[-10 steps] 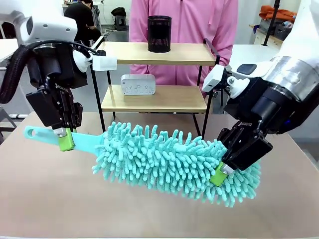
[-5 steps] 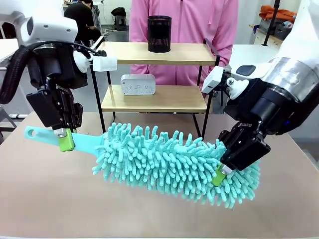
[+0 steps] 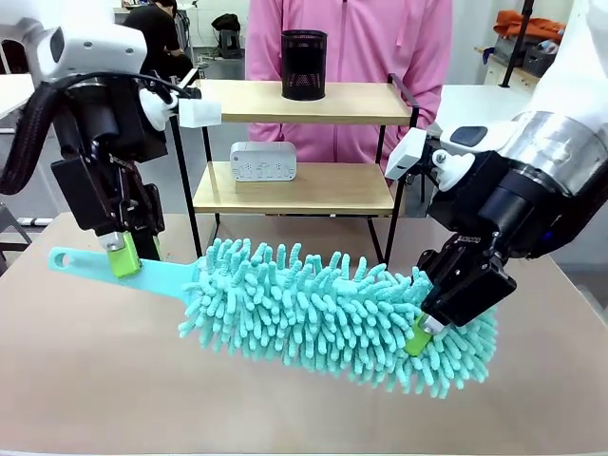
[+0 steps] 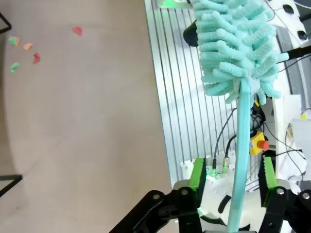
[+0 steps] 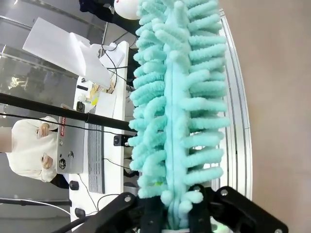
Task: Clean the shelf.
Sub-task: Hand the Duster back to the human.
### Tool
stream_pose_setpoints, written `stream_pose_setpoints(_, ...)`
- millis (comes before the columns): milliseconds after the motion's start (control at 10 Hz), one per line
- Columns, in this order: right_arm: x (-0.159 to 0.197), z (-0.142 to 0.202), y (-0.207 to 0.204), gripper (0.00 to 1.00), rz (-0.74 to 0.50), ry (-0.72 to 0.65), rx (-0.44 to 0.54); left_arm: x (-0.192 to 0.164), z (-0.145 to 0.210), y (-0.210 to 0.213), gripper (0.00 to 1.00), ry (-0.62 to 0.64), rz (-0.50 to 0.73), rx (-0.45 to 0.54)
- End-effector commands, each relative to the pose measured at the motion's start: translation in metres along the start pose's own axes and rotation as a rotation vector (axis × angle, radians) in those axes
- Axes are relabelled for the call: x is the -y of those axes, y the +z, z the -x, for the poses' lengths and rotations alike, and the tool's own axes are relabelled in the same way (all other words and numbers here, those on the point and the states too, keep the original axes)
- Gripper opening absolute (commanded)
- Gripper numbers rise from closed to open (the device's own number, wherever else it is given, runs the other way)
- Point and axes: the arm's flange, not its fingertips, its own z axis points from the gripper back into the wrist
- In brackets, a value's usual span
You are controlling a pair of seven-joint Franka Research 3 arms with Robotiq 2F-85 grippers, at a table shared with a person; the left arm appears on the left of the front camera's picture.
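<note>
The shelf (image 3: 302, 193) stands at the table's far side, a black mesh cup (image 3: 303, 64) on its top board and a white device (image 3: 263, 161) on the lower one. In front of it a teal fluffy duster (image 3: 328, 309) hangs low over the table. My right gripper (image 3: 426, 328) is shut on the duster's right end (image 5: 176, 104). My left gripper (image 3: 128, 253) stands open around the flat handle (image 3: 100, 265). In the left wrist view the handle (image 4: 238, 160) runs between the green pads (image 4: 197, 173), which stand clear of it on both sides.
A person in a pink top (image 3: 351, 38) stands right behind the shelf. A few small coloured scraps (image 4: 25, 46) lie on the tan tabletop (image 3: 95, 370). The table's near half in front of the duster is bare.
My left gripper has opened off the duster handle and lifted slightly. The right gripper keeps its hold and the duster has barely moved.
</note>
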Motion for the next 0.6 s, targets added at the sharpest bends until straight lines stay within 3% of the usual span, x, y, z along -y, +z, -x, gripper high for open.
stream_pose_setpoints(0,0.008,0.01,0.008,0.0,-0.017,-0.022,0.01,0.001,0.018,0.004,0.93,0.046,-0.019,0.096)
stream_pose_setpoints(100,0.014,0.02,0.015,0.0,-0.052,-0.042,0.034,-0.001,0.036,0.014,1.0,0.088,-0.042,0.165)
stream_pose_setpoints(200,0.023,0.035,0.025,0.0,-0.088,-0.068,0.069,-0.004,0.062,0.029,1.0,0.153,-0.078,0.292)
stream_pose_setpoints(300,0.03,0.055,0.039,0.0,-0.125,-0.098,0.109,-0.004,0.092,0.044,1.0,0.237,-0.115,0.464)
stream_pose_setpoints(500,0.038,0.108,0.083,0.0,-0.155,-0.146,0.19,-0.007,0.167,0.065,1.0,0.531,-0.296,0.902)
